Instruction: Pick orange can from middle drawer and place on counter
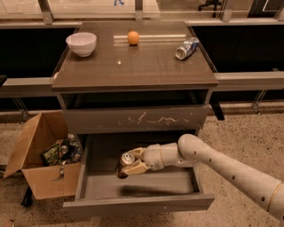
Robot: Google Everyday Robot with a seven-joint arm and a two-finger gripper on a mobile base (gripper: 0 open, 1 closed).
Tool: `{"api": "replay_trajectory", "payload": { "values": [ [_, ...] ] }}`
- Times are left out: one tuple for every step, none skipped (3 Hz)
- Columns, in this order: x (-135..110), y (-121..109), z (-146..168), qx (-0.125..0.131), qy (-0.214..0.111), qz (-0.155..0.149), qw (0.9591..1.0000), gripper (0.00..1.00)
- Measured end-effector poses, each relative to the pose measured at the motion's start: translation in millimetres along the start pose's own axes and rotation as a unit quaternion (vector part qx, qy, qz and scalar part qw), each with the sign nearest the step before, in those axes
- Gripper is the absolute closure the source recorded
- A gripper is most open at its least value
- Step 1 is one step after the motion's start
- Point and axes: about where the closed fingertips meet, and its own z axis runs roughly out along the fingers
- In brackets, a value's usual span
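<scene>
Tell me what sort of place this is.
Probably an office or lab test area: a drawer cabinet with a glossy counter, a cardboard box of trash on speckled flooring, glass partitions behind. The gripper holds the orange can above the open middle drawer.

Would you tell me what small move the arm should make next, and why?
Probably ease the gripper outward, toward the drawer's front edge, before raising it. Its jaws are shut on the orange can, held clear of the middle drawer floor, but the scratched drawer front hangs close above, and the counter is higher still.
</scene>
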Motion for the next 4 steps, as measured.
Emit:
{"api": "replay_trajectory", "payload": {
  "values": [
    [-25.4, -4.4, -8.2, -0.013, 0.005, -0.026, 0.9996, 1.00],
    [-77.7, -3.0, -40.2, -0.020, 0.004, -0.071, 0.9973, 1.00],
    [-133.5, 2.5, -74.3, -0.019, 0.031, -0.114, 0.9928, 1.00],
    [-193.6, -0.2, -102.7, -0.019, 0.082, -0.148, 0.9854, 1.00]
  ]
}}
